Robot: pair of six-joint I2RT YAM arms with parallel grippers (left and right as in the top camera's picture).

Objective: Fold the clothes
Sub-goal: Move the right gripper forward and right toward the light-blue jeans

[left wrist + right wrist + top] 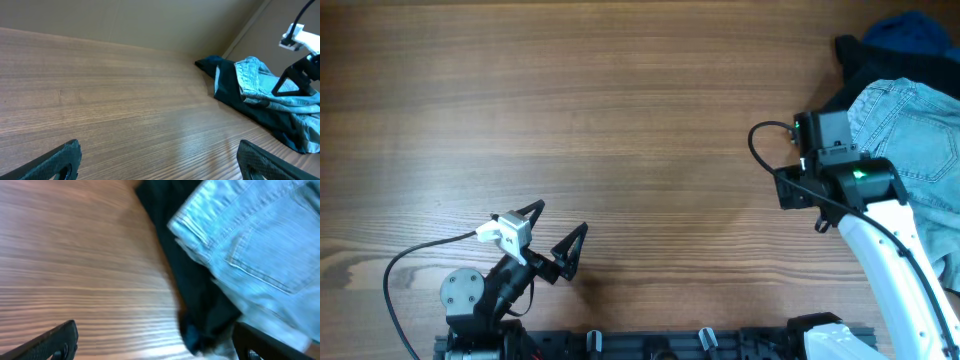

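Left gripper point(562, 216): I read it as released, fingers spread wide with nothing between them. It is raised over the near-left part of the table point(620, 100), well apart from any cloth.
Right gripper point(157, 341): released too; my wrist view shows its two fingers far apart at the bottom corners, clasping nothing.
Right gripper position: at the left edge of the cloth pile, on the right side of the table. It does not touch the fabric.
Denim garment point(910, 130): light-blue and rumpled, lying unfolded at the far-right edge of the table.
Denim detail: a stitched patch pocket point(270, 255) faces up, with a seamed edge toward the bare wood.
Black garment point(860, 60): lying under the denim and sticking out beyond its left side.
Dark-blue cloth point(910, 30): bunched at the far-right corner, behind the pile.
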